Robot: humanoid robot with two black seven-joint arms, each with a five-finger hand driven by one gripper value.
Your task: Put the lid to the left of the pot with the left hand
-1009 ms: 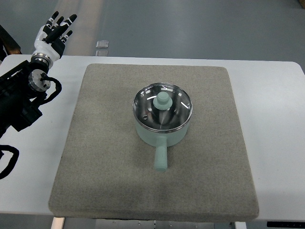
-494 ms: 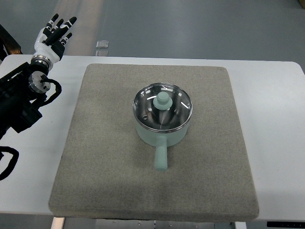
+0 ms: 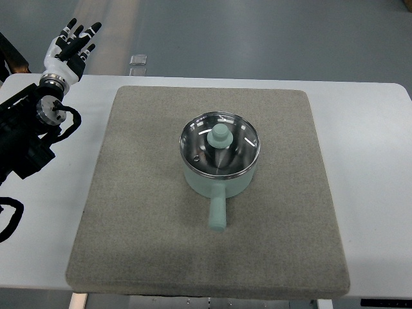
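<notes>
Your pot (image 3: 220, 168) sits mid-mat (image 3: 141, 212), handle pointing toward you, with the glass lid (image 3: 220, 147) seated on its rim (knob at centre). The left hand (image 3: 67, 48) hovers past the table's (image 3: 373, 161) far-left corner, fingers spread and empty, so the lid lies well right and nearer.

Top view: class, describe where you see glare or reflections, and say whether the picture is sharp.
Top view: the glass lid on the pot mirrors bright streaks; the grey mat is matte, evenly lit, with soft shadows; everything looks sharp, including the left hand.
</notes>
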